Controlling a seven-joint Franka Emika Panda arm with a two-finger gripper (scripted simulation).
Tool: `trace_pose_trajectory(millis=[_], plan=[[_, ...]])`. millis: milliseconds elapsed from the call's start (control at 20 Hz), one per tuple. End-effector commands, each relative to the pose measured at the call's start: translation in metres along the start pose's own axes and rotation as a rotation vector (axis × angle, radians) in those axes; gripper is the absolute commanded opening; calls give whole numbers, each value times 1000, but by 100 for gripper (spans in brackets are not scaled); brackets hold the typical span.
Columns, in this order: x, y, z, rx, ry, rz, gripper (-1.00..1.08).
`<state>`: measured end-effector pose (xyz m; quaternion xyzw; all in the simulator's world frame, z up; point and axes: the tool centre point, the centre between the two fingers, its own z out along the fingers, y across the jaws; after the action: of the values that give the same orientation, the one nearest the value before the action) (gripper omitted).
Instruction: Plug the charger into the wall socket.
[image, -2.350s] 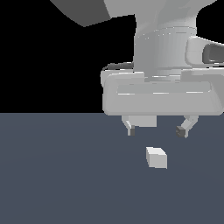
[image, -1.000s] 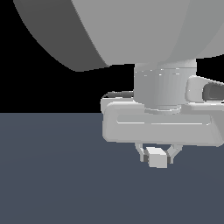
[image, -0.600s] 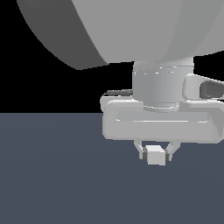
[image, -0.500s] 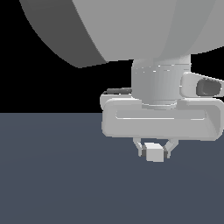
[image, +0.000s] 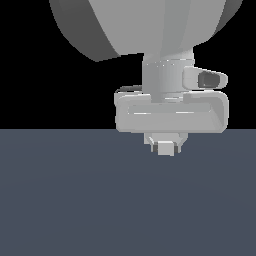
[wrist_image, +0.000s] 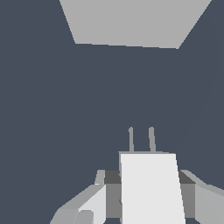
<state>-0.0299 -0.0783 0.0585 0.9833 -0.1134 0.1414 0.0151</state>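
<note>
Lifted: hand (image: 165, 145) grips charger (wrist_image: 151, 188); socket (wrist_image: 131, 22) unobstructed.

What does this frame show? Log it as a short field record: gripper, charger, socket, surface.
gripper: gripper, jaws closed on the charger
charger: off-white block held between the jaws, lifted clear of the surface; two thin prongs point toward the socket
wall socket: light-grey plate ahead of the prongs in the wrist view, apart from them; its holes not visible; partly seen in the exterior view
surface: dark blue-grey floor
</note>
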Motion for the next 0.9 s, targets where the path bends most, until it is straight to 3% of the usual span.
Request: trace_pose_trajectory(millis=[0,400,850], plan=[[16,-4,-8,-6,0,19,-100],[50,-10,-24,-19,0,56,-100],[57,-11,-27,-22,-1,64,-100]])
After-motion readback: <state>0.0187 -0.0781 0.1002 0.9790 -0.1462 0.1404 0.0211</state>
